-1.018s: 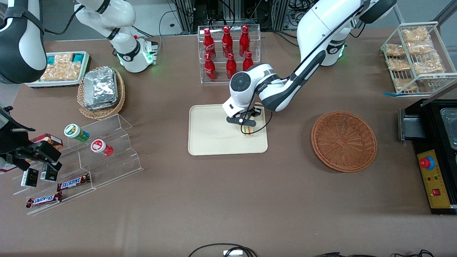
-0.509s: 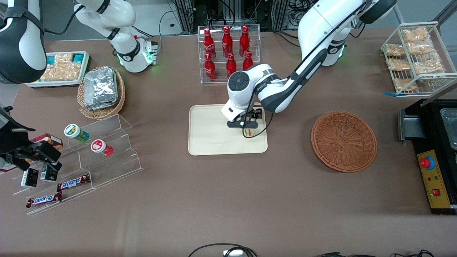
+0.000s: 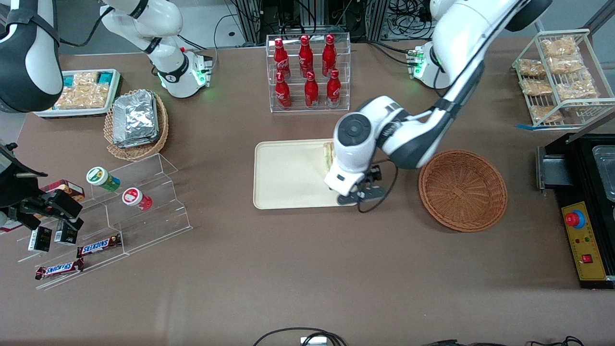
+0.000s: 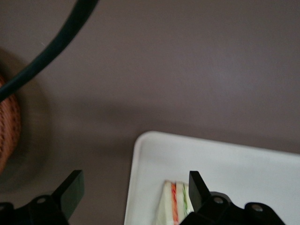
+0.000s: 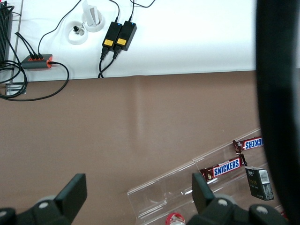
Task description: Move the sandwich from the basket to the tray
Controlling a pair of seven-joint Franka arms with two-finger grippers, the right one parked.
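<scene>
The sandwich (image 3: 328,154) lies on the cream tray (image 3: 283,175), near the tray's end toward the reddish-brown basket (image 3: 462,190), and the arm's wrist hides part of it. The basket holds nothing. My left gripper (image 3: 359,196) hangs over the tray's corner nearest the front camera, between the tray and the basket. In the left wrist view the gripper (image 4: 135,183) is open and empty, with the sandwich (image 4: 174,208) beside one fingertip (image 4: 196,185), the tray's corner (image 4: 154,150) below and the basket's rim (image 4: 7,126) at the side.
A clear rack of red bottles (image 3: 307,72) stands farther from the front camera than the tray. A tan basket of foil packs (image 3: 136,122) and a clear stepped shelf (image 3: 134,202) lie toward the parked arm's end. A wire snack rack (image 3: 559,77) and a black box (image 3: 586,206) lie toward the working arm's end.
The gripper let go of the sandwich and moved off it, nearer the front camera and toward the basket. The sandwich stays on the tray.
</scene>
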